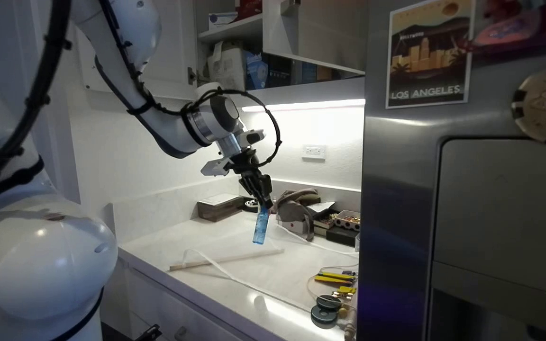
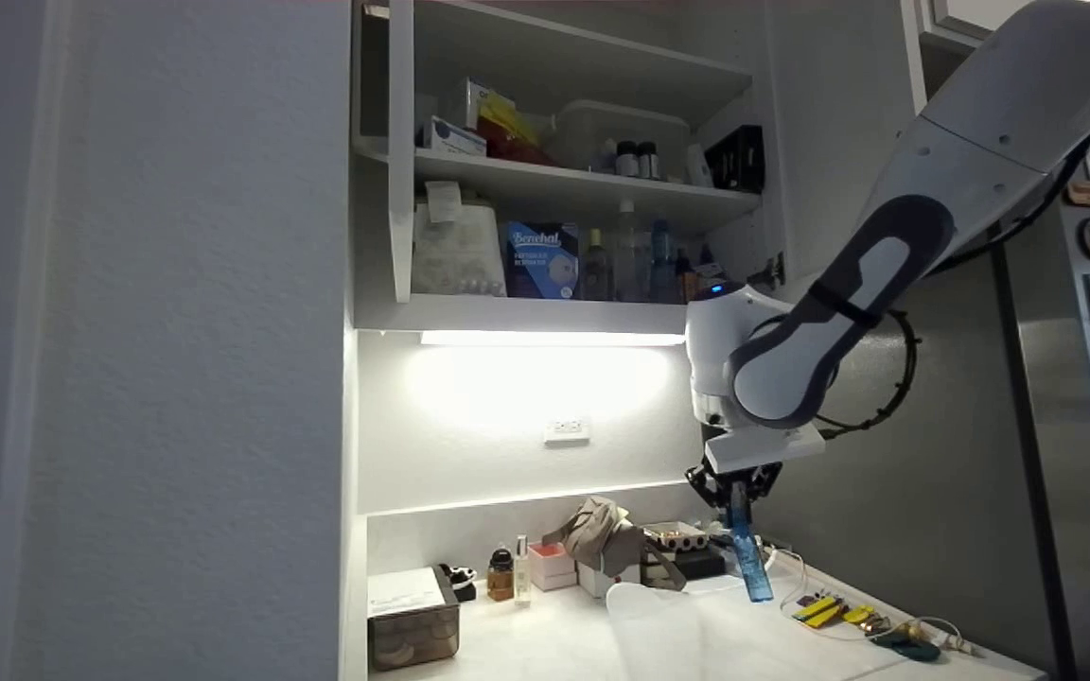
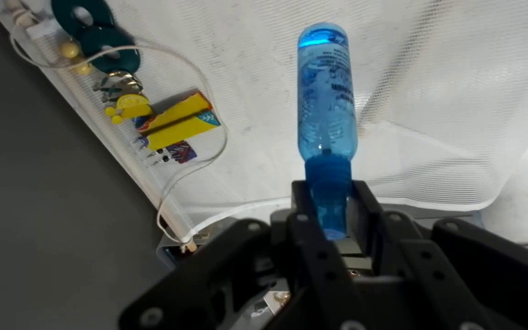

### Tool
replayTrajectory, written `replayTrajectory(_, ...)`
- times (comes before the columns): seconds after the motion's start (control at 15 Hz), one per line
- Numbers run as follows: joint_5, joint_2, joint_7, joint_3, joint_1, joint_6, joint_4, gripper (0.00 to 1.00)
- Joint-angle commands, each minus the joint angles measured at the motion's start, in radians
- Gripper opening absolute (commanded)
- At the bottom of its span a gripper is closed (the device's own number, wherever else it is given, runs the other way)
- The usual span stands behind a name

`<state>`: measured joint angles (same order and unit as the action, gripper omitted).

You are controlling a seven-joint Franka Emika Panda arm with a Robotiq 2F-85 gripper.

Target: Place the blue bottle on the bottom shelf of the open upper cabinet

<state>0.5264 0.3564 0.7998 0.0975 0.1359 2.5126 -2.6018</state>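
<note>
Exterior view, one tool (image 2: pixel 737 499) gripping one blue bottle (image 2: pixel 750 560) over one desk (image 2: pixel 507 643), one open upper cabinet (image 2: pixel 573 191) at eleven o'clock from them

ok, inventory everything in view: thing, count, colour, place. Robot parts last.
upper cabinet: 1, white, overhead, open
bottom shelf: 1, white, cabinet's lowest board
Benehal box: 1, blue, bottom shelf
shelf bottles: several, mixed, same shelf
light strip: 1, white, under that shelf
counter: 1, white, below cabinet
blue bottle: 1, translucent blue, above counter
outlet: 1, white, above counter
mesh sheet: 1, white, on counter
lidded box: 1, brown, on counter
cloth item: 1, taupe, counter's back
dotted tray: 1, white, counter's back
fridge: 1, steel grey, beside counter
ring discs: 2, dark green, counter, fridge side
flat sticks: 2, yellow, near discs
small trinkets: uncounted, mixed, nearby
arm: 1, white, over counter
tool: 1, black, shut on bottle's narrow end
</note>
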Motion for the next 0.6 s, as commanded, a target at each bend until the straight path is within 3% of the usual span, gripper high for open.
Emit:
replayTrajectory(0.0,0.098,0.085,0.152,0.047,0.082,0.064,-0.110,0.06)
replayTrajectory(0.4,0.230,0.154,0.480,0.095,0.161,0.169,-0.230,0.06)
replayTrajectory(0.53,0.316,0.114,0.640,0.121,0.181,0.175,-0.186,0.06)
